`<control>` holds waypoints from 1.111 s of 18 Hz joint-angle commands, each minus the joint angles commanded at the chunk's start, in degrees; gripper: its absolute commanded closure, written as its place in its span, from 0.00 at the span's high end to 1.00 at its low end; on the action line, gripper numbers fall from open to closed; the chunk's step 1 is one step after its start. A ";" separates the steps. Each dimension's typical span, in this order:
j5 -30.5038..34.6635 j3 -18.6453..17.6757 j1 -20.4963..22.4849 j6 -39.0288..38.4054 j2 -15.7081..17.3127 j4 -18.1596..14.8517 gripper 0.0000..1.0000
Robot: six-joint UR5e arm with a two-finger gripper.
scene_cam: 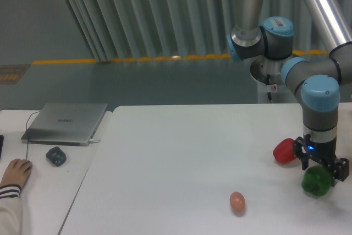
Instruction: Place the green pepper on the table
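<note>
Currently the gripper (320, 170) is sitting open just above the green pepper (316, 181), near the table (181, 158)'s right edge; it's looking light, glossy, likely slippery.

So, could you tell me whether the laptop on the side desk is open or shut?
Shut. The laptop lies flat on the side desk with its grey lid down; no screen or keyboard shows.
</note>
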 joint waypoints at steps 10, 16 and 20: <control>-2.19 4.04 7.02 23.79 4.66 -6.23 1.00; -2.55 9.05 10.37 40.93 2.29 -11.42 1.00; -2.72 10.03 11.16 46.74 -0.52 -11.78 1.00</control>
